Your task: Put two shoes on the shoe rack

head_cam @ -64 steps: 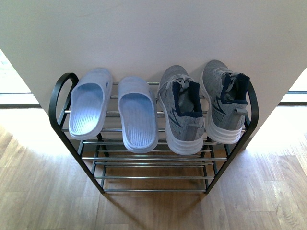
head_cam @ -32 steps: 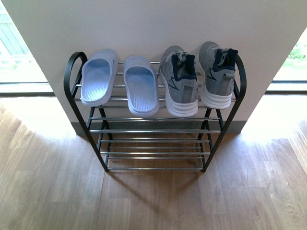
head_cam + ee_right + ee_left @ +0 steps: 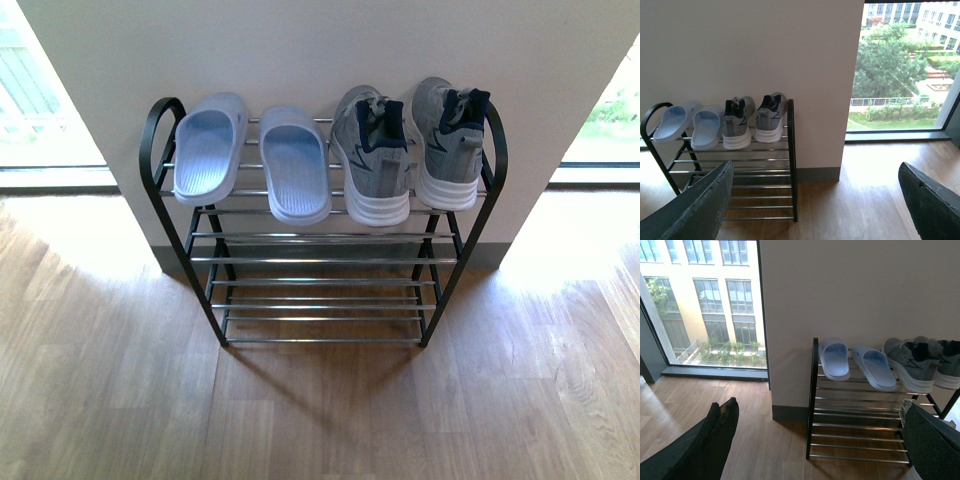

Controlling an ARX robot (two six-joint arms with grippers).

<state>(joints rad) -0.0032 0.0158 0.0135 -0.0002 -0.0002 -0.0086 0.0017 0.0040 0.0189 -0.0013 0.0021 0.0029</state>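
1. On the top tier of the shoe rack (image 3: 320,260), against the wall, the pale blue slides (image 3: 255,155) lie left and the grey sneakers (image 3: 410,150) right, heels outward.
2. Left pincer (image 3: 815,440): spread, holding nothing.
3. Right pincer (image 3: 815,200): spread, holding nothing, well apart from the rack.

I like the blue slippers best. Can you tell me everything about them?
The slides are a pale blue pair that look like soft rubber, each with a wide closed strap over the toes and fine ridges on the footbed. They lie side by side on the top tier of the rack, toes toward the wall, heels hanging slightly over the front bar. They fill the left half; the right one sits close beside a grey sneaker. Nothing holds them.
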